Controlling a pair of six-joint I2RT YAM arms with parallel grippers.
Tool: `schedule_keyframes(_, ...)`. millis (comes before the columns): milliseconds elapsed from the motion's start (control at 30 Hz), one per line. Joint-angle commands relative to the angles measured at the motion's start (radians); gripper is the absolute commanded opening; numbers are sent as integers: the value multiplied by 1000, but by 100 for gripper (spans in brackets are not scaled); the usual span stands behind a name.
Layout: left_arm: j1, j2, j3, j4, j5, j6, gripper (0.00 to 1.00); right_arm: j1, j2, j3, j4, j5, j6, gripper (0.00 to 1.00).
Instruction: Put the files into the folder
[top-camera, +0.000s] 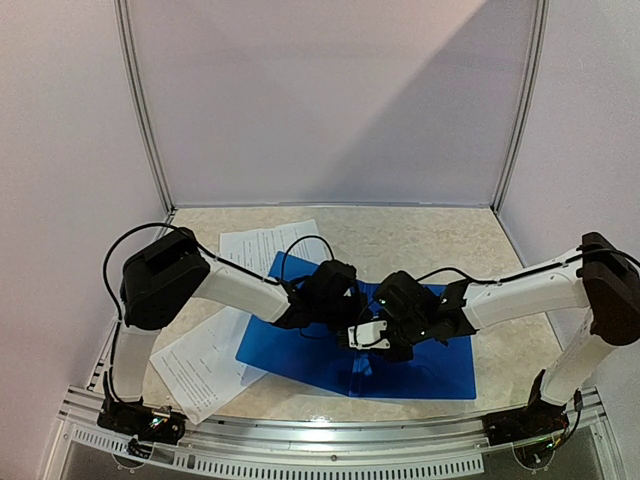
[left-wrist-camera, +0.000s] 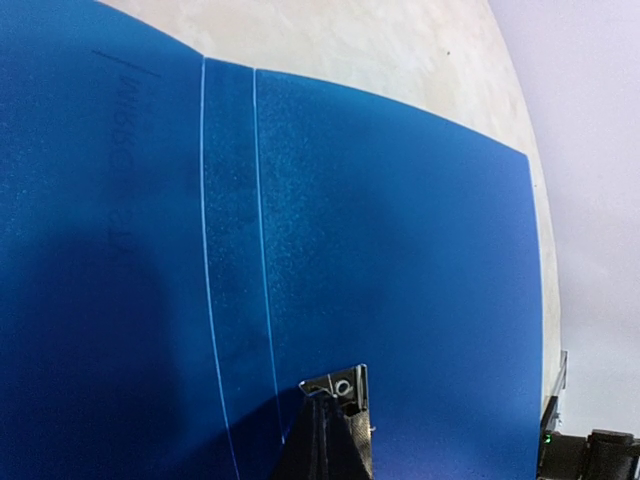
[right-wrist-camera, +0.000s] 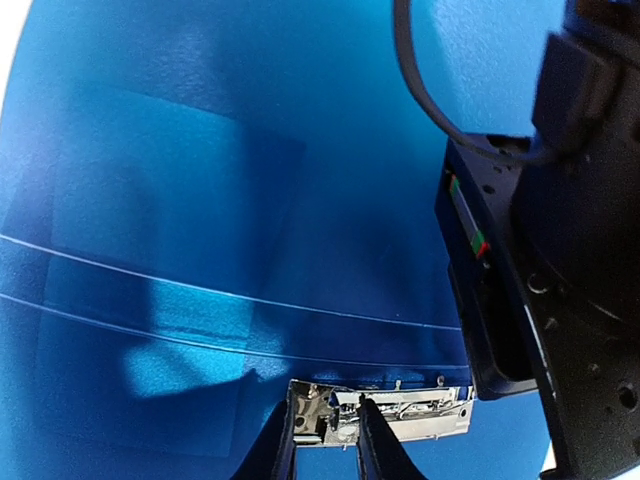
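**Folder open flat, both grippers at its metal clip**

Nearest me is the aluminium rail (top-camera: 330, 435) with both arm bases bolted on. Just beyond it the folder (top-camera: 420, 370) lies open on the speckled beige table (top-camera: 400, 235). Its long axis runs left to right, slightly skewed, with the left end farther from me.

The left gripper (left-wrist-camera: 335, 415) is pressed together, with a small metal piece (left-wrist-camera: 343, 383) at its tip. The right gripper (right-wrist-camera: 330, 415) straddles the clip (right-wrist-camera: 420, 415) with a narrow gap — I cannot tell whether it pinches.

The files (top-camera: 195, 375) sit to the left, their edges tucked under the folder — one sheet near, one farther back. Behind are pale lilac walls (top-camera: 330, 100).
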Motion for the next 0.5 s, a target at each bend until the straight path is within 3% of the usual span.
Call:
schedule_keyframes(0, -16, 27, -17, -12, 7, -1, 0, -23, 21, 24, -28, -33, 48, 21)
schedule_keyframes(133, -18, 30, -17, -9, 11, 1, 0, -37, 24, 27, -32, -39, 64, 15)
schedule_keyframes(467, -16, 32, -18, -2, 15, 0, 0, -42, 57, 44, -44, -82, 82, 13)
